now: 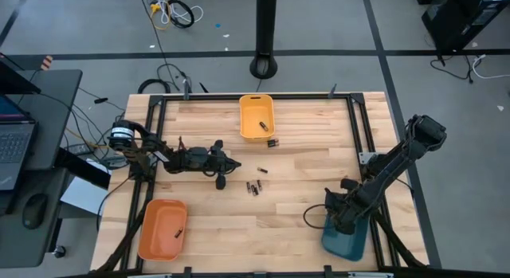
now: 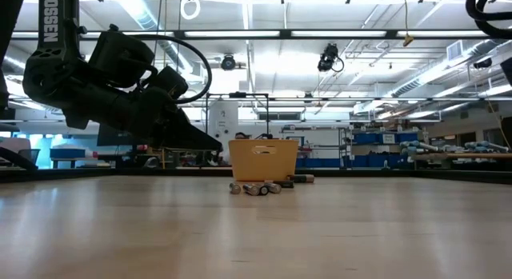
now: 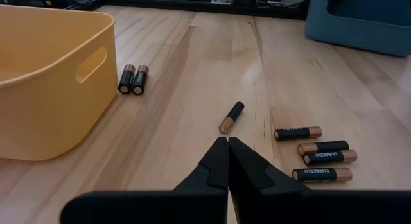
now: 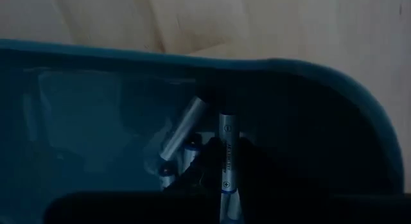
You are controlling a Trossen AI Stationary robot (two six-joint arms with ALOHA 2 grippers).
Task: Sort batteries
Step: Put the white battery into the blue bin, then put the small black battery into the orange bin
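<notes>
Pale wood planks make up the table [image 1: 303,162], smooth and striped with grain. Three plastic bins sit on it: one yellow bin [image 1: 256,116] at the far edge, one orange bin [image 1: 162,229] at the near left corner, and one blue bin [image 1: 347,236] at the near right. All three are tub shaped with rounded corners.

Seven black batteries with copper ends lie loose on the wood. Two of them [image 3: 133,79] lie side by side, touching, just beside the yellow bin. One single battery [image 3: 231,117] lies alone near the middle. Four more [image 3: 320,157] lie close together past it. One dark battery [image 1: 262,126] rests inside the yellow bin, and a small dark one [image 1: 178,230] lies in the orange bin.

The left gripper [image 3: 228,153] hangs low over the table near the single battery, with its two dark fingers pressed together and nothing between them.

The right gripper [image 1: 344,217] is down at the blue bin. It is dim in there, but a few shiny silver batteries [image 4: 226,156] seem to lie in a heap. I cannot tell how its fingers stand.
</notes>
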